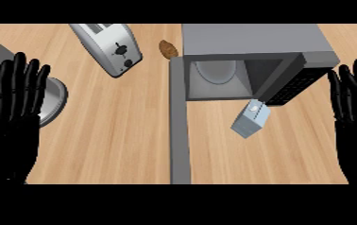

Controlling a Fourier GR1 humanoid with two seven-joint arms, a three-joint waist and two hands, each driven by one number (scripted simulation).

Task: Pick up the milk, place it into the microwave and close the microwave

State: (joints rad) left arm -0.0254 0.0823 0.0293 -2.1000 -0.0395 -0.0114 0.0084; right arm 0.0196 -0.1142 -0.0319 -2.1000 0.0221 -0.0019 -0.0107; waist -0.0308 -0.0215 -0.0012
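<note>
Wooden counter (111, 143) is filling the view. Grey microwave (251, 38) is sitting at far right, standing open with its cavity showing a pale round plate (216, 72) inside. Its door (179, 125) is swinging out toward the near edge, running down the middle of the counter. Left hand (20, 110) is resting at the left edge, fingers straight and spread, holding nothing. Right hand (345, 101) is resting at the right edge, fingers straight and apart, also holding nothing. Silver toaster (108, 47) is lying at far left, angled. A round grey dish (55, 96) is peeking out beside the left hand, partly hidden. Milk (249, 121) is sitting on the counter just near of the microwave opening, right of the door, well apart from both hands. A small brown lump (167, 49), possibly a potato, is lying between toaster and microwave.
</note>
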